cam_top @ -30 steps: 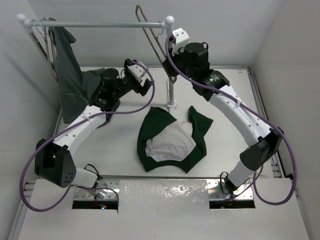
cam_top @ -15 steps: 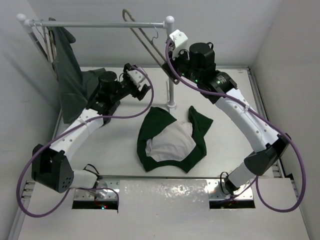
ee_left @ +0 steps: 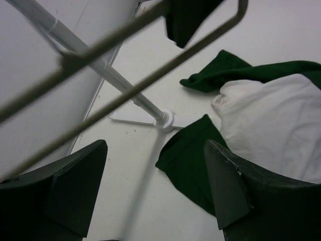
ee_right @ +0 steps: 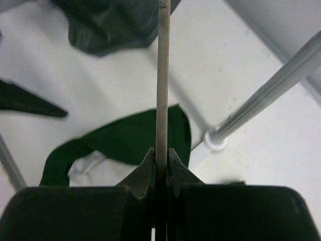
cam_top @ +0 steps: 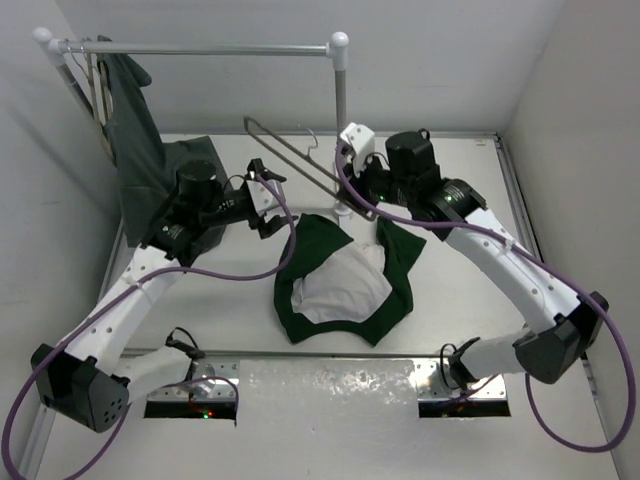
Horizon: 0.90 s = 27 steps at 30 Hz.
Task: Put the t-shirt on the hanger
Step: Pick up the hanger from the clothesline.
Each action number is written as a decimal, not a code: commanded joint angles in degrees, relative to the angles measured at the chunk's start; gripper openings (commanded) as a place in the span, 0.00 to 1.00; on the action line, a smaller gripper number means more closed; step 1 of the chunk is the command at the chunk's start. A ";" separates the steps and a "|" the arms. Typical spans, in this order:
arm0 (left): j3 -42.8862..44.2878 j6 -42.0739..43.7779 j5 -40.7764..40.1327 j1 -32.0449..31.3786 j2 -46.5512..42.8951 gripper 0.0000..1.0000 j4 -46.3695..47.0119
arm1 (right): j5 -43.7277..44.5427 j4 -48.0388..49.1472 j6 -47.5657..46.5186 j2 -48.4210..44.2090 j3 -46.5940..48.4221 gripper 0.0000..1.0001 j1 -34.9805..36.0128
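Hanger point(cam_top: 298, 170) lowered, pinched in right gripper point(ee_right: 161, 156)

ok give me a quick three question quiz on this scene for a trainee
1. True or false: the right jaws are shut on the hanger.
2. Where is the t-shirt? A: crumpled on the table. B: draped over the hanger. C: held in the left jaws.
3. Fill in: the left jaws stand ___ and hold nothing.

Key: 1 true; 2 A; 3 open.
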 commanded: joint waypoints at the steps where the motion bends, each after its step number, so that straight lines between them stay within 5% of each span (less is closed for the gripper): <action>1: 2.31 -4.63 4.07 1.10 -3.21 0.76 -0.56 | -3.80 -0.34 -1.63 -5.38 -4.72 0.00 -0.66; 14: 16.38 8.00 12.59 4.18 9.70 0.86 -14.71 | -8.46 -2.46 -3.39 -15.05 -17.83 0.00 -3.03; 18: 21.83 21.43 8.74 0.15 14.71 0.87 -28.55 | -8.90 -2.46 -4.00 -15.93 -18.26 0.00 -3.12; 20: 23.24 19.63 7.58 -1.26 17.16 0.86 -28.51 | -9.52 -2.46 -4.53 -16.19 -18.53 0.00 -3.03; 24: 26.14 16.53 8.20 -1.27 19.64 0.71 -26.66 | -9.69 -2.99 -5.32 -16.98 -19.41 0.00 -3.12; 27: 26.32 20.91 6.62 -1.97 20.78 0.44 -30.78 | -9.61 -2.37 -5.59 -17.78 -20.37 0.00 -3.03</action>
